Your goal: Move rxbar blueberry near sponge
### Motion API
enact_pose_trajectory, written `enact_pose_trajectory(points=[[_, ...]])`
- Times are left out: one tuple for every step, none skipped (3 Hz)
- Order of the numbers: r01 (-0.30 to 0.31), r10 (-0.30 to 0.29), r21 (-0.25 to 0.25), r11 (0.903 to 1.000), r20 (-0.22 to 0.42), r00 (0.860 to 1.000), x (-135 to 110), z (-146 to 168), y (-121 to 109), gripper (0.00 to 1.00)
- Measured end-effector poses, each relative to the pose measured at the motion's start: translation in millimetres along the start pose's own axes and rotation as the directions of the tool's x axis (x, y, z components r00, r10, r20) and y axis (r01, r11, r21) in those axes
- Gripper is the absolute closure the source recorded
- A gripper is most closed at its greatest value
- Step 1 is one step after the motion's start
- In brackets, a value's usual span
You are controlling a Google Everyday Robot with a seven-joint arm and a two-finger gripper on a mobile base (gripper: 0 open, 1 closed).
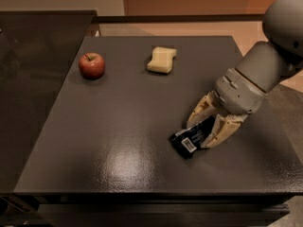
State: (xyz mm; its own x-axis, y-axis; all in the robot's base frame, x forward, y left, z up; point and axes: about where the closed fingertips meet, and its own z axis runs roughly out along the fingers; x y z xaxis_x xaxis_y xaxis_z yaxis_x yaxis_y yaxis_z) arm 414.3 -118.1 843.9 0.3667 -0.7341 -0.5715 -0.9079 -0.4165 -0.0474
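The rxbar blueberry (186,140), a dark wrapper with a white barcode patch, lies at the front right of the dark table (118,126). My gripper (200,135) reaches down from the right, and its tan fingers (201,110) are shut on the bar's far end. The pale yellow sponge (161,59) lies at the back middle of the table, far from the bar.
A red apple (92,65) stands at the back left, to the left of the sponge. A dark glass surface (28,79) borders the table on the left. My grey arm (265,65) comes in over the table's right edge.
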Motion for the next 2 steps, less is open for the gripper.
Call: enact_pose_trajectory(points=[[-0.098,0.097,0.130,0.9866,0.017,0.995,-5,-32,-9,1.00],[-0.217,0.215,0.232,0.9483,0.034,0.976,-6,-59,-24,1.00]])
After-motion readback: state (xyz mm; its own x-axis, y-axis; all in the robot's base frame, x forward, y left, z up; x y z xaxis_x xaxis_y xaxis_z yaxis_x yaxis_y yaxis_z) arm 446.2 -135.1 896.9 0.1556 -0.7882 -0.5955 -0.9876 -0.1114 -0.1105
